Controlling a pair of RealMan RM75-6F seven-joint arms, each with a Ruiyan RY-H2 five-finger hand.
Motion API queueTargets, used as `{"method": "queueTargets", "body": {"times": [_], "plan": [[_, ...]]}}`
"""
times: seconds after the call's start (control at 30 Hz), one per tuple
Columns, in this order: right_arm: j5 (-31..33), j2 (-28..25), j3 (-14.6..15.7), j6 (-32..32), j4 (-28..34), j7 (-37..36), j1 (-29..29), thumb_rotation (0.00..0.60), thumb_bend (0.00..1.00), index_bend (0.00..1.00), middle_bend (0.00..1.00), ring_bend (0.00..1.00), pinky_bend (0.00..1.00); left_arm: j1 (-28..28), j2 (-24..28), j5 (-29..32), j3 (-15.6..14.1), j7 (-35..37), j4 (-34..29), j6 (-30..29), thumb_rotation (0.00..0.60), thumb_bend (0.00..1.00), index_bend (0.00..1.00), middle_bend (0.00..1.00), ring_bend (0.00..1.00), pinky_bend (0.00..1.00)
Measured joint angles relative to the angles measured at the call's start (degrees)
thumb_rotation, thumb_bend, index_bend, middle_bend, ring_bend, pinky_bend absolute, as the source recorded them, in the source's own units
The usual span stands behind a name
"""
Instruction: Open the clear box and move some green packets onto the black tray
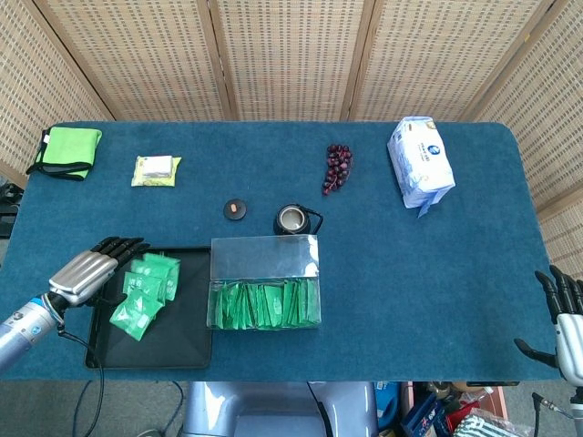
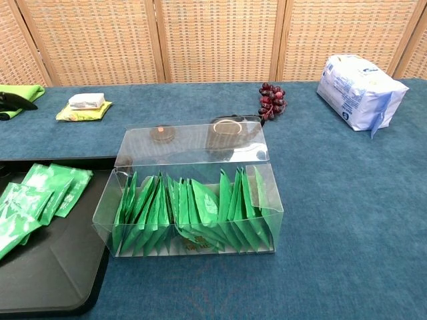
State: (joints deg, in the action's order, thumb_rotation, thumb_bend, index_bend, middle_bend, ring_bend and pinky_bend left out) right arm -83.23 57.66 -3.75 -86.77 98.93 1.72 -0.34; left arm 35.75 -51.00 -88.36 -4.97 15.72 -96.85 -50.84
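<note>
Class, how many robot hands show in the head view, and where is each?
2. The left hand is at the black tray's left edge, beside the green packets; the right hand is past the table's front right corner.

woven rattan screen panels [image 1: 291,55] behind; blue-carpeted table [image 1: 437,264]; even light.
</note>
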Motion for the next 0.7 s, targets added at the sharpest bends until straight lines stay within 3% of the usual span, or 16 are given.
{"method": "queueTargets", "body": {"times": [0.37, 0.7], "plan": [[-0.8, -0.1, 0.3, -0.4, 0.3, 0.0, -0.2, 0.6, 0.01, 0.0, 0.0, 0.0, 0.0, -7.2, -0.8, -0.3, 2.1, -0.2, 0.6, -15.7, 0.6, 0.22, 0.0, 0.0, 0.0, 0.0], [-2.2, -0.3, 0.6, -1.7, 0.2, -0.8, -0.6, 0.6, 0.01, 0.0, 0.0, 0.0, 0.0, -21.3, -6.7, 4.2, 2.6, -16.1, -0.7, -34.0, 0.6, 0.22, 0.0, 0.0, 0.0, 0.0]]}}
